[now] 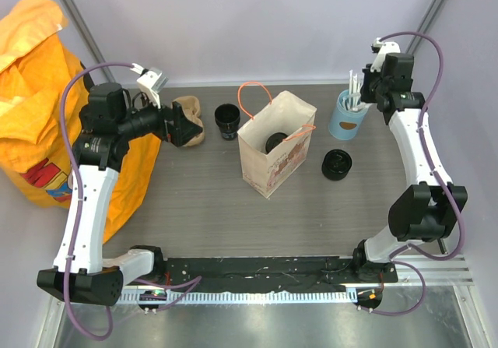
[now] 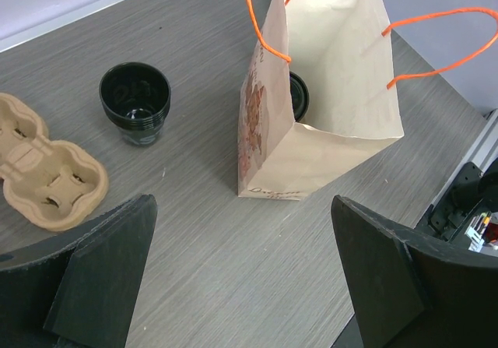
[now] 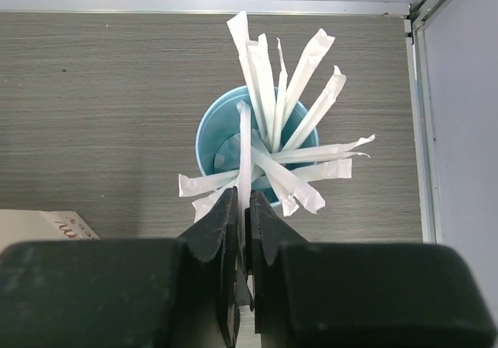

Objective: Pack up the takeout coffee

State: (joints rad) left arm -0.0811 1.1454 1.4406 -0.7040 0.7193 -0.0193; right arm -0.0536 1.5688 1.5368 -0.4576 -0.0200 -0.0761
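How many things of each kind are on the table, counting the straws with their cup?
Black cups: 3 (one left of the bag, one right of it, one inside it)
Paper bag: 1
Blue cup of straws: 1
Pulp cup carrier: 1
Total: 6

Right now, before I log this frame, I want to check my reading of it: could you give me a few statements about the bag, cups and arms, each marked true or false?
1. The paper bag stands upright, mouth open. True.
2. The right jaws are shut on a white straw. True.
3. The left jaws grip the brown carrier. False: they stand open and empty; the carrier lies on the table.
4. The blue cup is empty. False: it is full of white straws.
5. A lidless black cup stands on the table beside the bag. True.
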